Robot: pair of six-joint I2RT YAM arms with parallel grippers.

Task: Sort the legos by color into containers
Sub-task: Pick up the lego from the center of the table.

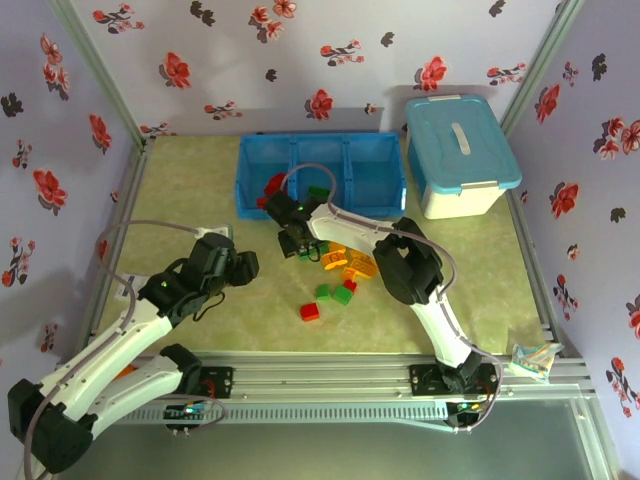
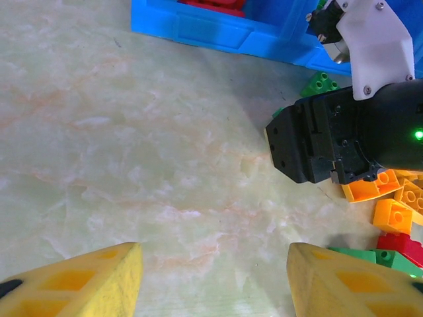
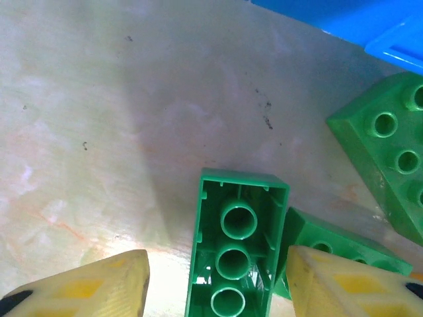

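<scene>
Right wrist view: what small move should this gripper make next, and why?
Probably close the right gripper. It is open and straddles an upturned green brick lying on the table, so shutting would likely grip the brick for carrying to the blue tray.

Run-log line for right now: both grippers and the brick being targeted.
left gripper: open, holding nothing, above table | right gripper: open, straddling upside-down green brick lying on table, near blue tray
</scene>
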